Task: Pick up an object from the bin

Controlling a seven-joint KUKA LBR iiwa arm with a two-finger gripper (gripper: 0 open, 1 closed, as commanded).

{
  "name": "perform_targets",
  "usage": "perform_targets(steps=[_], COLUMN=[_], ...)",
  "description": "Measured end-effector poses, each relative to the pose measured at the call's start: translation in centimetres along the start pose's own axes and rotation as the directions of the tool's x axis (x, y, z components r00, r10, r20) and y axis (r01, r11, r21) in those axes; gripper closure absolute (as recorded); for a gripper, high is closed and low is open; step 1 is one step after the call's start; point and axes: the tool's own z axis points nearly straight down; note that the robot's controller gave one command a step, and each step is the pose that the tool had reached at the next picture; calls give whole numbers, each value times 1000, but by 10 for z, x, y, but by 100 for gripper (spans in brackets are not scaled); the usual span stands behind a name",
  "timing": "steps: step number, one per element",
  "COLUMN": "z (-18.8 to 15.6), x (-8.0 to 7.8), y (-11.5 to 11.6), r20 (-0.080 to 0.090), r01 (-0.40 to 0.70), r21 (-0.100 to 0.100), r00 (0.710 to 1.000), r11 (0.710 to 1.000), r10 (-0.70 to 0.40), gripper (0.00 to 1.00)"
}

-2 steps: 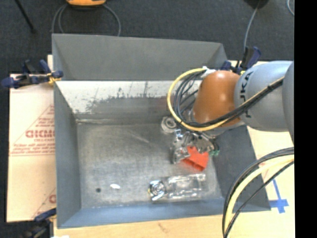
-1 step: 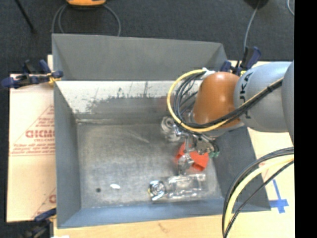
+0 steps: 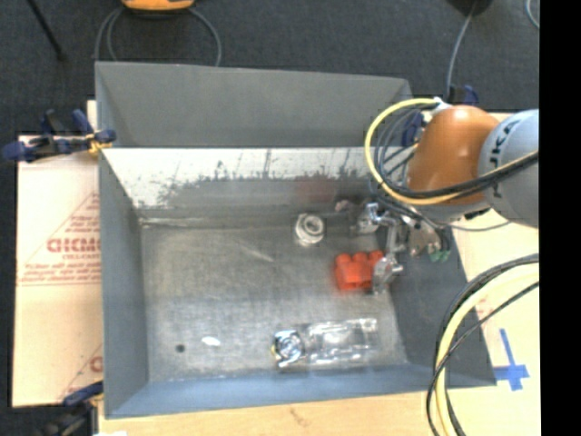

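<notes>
Where the tool (image 3: 388,274) hangs lies a small, blocky red piece (image 3: 352,272).

A robotics lab: a cabled robot arm (image 3: 458,153) over a grey metal bin (image 3: 123,280) on light cardboard (image 3: 290,16)

The hand (image 3: 388,273) hides the right edge of the red block (image 3: 352,271); the clear packet (image 3: 331,341) looks indistinct.

The block (image 3: 356,272) lies right of ring (image 3: 310,229), behind bag (image 3: 329,343).
</notes>
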Motion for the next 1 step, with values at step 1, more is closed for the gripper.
perform_targets(steps=[1], z=[-2], x=[-2], y=[3], r20=[4], r01=[2], r21=[-1], r00=[1000], r11=[1000], r10=[-2], gripper=[100])
